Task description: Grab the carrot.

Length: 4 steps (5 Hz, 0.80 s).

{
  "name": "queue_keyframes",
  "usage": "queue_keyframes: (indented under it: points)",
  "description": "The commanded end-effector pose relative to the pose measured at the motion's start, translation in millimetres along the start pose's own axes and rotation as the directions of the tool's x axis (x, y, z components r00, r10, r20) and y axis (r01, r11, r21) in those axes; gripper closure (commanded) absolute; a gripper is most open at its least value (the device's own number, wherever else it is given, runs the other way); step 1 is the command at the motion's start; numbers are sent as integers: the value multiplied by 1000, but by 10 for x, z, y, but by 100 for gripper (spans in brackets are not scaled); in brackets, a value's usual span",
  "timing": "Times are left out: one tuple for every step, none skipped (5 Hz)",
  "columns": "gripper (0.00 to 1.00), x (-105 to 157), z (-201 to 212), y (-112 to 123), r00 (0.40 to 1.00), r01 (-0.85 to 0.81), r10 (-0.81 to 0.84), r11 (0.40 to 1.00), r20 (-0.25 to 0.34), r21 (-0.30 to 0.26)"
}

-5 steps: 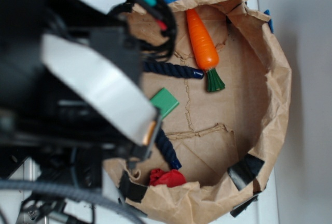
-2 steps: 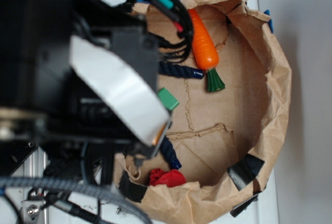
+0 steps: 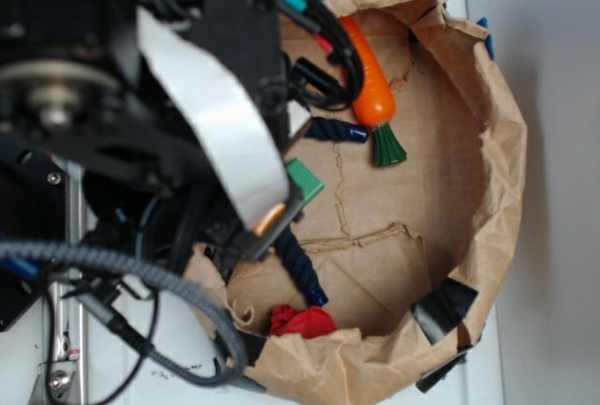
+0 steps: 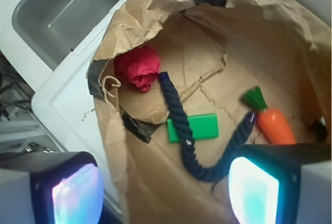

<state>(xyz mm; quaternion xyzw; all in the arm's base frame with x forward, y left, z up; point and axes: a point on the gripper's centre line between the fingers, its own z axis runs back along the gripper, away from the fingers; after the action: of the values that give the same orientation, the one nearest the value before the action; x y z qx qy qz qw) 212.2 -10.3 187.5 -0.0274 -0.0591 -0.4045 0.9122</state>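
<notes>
Wrist view: our gripper [image 4: 166, 187] hangs wide open over the paper bag [image 4: 129, 167], its right finger [image 4: 254, 187] hiding part of the carrot [image 4: 276, 126].

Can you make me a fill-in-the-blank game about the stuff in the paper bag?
1. The carrot has a top colored ____.
2. The crumpled cloth lump is colored ____.
3. The dark blue rope lies across the flat green ____.
4. All the toys lie inside a brown paper ____.

Missing words: green, red, block, bag.
</notes>
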Motion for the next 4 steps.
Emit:
queue_keyframes:
  points:
    - [0,25,-343,432,997,57,-56,998,-55,3]
    - [0,74,-530,601,991,97,-96,995,-92,1]
    - [0,72,-824,623,976,179,-180,984,-124,-16]
    - [0,104,-1092,725,953,276,-275,961,-128,-10]
